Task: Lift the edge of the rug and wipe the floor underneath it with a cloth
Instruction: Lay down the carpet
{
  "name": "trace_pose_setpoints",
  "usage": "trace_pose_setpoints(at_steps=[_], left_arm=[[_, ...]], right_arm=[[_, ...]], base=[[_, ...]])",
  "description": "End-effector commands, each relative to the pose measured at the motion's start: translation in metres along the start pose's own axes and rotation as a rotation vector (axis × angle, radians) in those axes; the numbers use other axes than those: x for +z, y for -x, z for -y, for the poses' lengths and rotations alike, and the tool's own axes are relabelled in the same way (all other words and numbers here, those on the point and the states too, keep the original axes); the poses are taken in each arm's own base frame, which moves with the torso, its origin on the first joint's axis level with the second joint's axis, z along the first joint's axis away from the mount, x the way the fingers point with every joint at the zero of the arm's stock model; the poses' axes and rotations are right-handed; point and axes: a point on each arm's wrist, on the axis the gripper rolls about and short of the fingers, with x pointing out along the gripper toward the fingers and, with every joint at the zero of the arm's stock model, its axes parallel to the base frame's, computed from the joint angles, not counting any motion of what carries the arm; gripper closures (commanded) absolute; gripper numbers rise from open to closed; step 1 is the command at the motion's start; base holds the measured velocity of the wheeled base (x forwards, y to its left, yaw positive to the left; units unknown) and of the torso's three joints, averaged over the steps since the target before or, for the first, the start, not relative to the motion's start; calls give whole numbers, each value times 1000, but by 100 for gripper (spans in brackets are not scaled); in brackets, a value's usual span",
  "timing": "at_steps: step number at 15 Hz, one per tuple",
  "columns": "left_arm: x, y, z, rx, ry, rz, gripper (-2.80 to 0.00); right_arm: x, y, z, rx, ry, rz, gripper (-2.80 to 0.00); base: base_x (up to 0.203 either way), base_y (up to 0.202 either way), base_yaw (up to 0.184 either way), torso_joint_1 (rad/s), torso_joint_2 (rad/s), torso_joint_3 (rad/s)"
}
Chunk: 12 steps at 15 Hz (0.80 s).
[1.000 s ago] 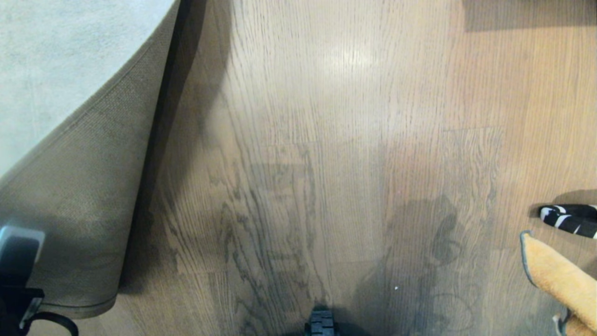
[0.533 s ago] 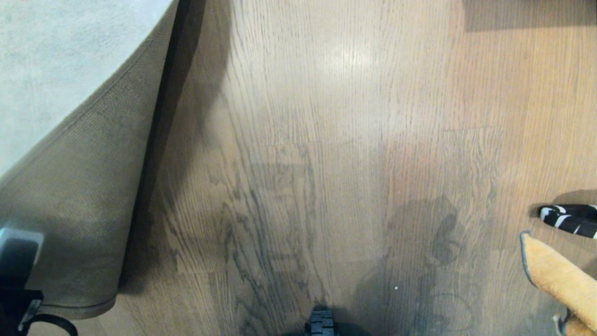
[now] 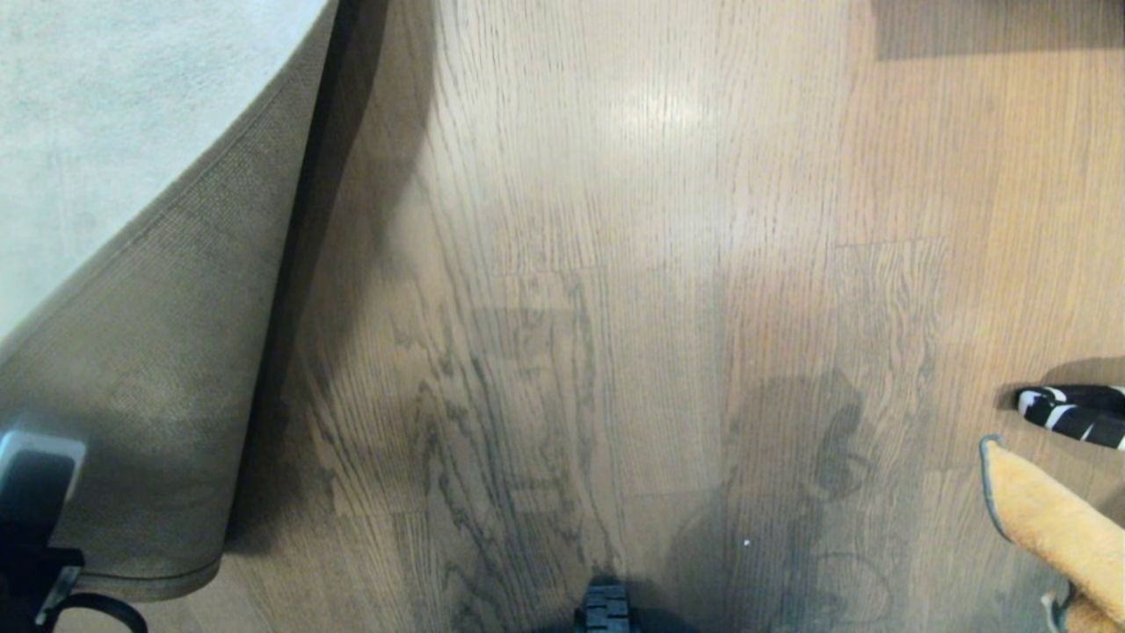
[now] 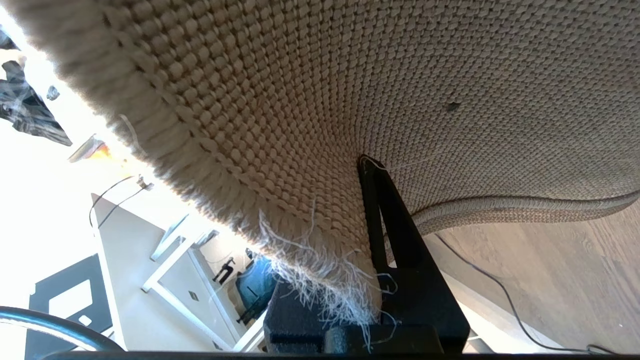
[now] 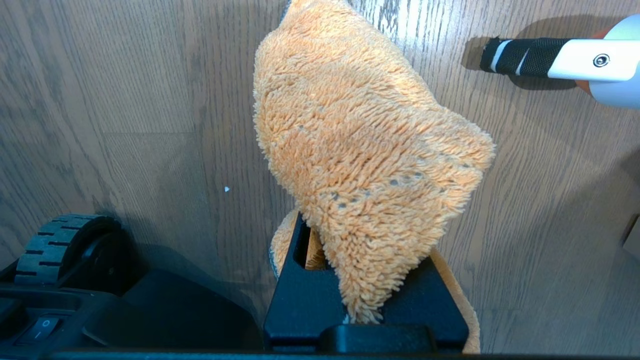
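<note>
A black grip banded with white stripes [image 3: 1068,413] pokes in from the right edge of the head view, a little below mid-height, casting a dark shadow beside it. The right wrist view shows it more fully: the striped grip caps a white shaft [image 5: 587,60] with a single screw in its side (what tool it belongs to cannot be told). A tiny white speck [image 3: 746,542] sits lower centre-right. A dark rectangular patch [image 3: 997,26] fills the upper right corner. In the left wrist view, a thin black cable [image 4: 500,295] trails loosely, well apart from a white frame [image 4: 170,270] with a blue object [image 4: 257,285] just beside it.
</note>
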Motion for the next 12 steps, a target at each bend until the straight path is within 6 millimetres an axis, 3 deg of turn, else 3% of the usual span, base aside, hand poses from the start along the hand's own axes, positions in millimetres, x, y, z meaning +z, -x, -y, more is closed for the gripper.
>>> trace_pose_setpoints(at_steps=[1, 8, 9, 12], left_arm=[[3, 0, -1, 9, 11, 6, 0], [10, 1, -1, -2, 30, 36, 0], [7, 2, -1, -4, 27, 34, -280], [11, 2, -3, -1, 42, 44, -280]], right_arm=[[0, 0, 0, 1, 1, -2, 0], [0, 0, 0, 4, 1, -1, 0], [0, 0, 0, 4, 1, -2, 0], [0, 0, 0, 4, 1, -1, 0]], base=[[0, 0, 0, 0, 0, 0], [0, 0, 0, 0, 0, 0], [0, 0, 0, 0, 0, 0], [0, 0, 0, 0, 0, 0]])
